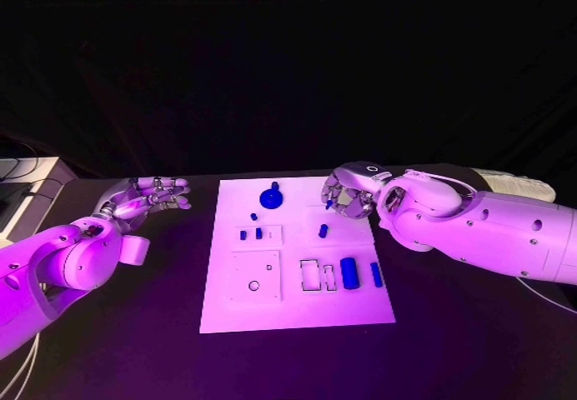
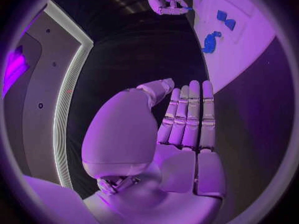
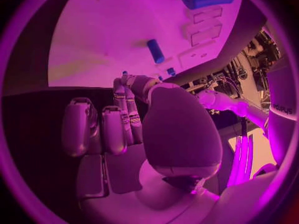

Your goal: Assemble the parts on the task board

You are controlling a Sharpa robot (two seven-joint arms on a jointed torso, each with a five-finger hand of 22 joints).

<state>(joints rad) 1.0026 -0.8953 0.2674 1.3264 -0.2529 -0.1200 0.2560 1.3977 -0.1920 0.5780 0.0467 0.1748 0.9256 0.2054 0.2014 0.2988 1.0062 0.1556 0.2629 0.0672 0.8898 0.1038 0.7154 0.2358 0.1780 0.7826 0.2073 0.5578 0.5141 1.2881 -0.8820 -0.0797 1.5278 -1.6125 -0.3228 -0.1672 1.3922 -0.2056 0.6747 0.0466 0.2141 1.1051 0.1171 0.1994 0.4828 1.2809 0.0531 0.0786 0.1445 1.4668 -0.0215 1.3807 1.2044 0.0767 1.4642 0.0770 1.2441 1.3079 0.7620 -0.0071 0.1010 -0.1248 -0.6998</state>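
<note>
The white task board [image 1: 294,258] lies in the middle of the black table. On it are a round blue knob piece [image 1: 272,197], several small blue pegs [image 1: 323,231] and a thick blue cylinder [image 1: 348,272] beside a slim blue bar [image 1: 376,274]. My right hand [image 1: 353,200] hovers over the board's far right corner and pinches a small blue peg [image 1: 328,202] between thumb and finger; the peg's tip [image 3: 124,73] peeks out beyond the fingertips. My left hand [image 1: 150,197] hangs left of the board, fingers [image 2: 187,114] stretched out straight, holding nothing.
Outlined recesses [image 1: 318,275] and a small square plate with a hole [image 1: 255,277] mark the board's near half. A pale unit [image 1: 27,196] stands at the table's far left edge. Bare black table lies around the board.
</note>
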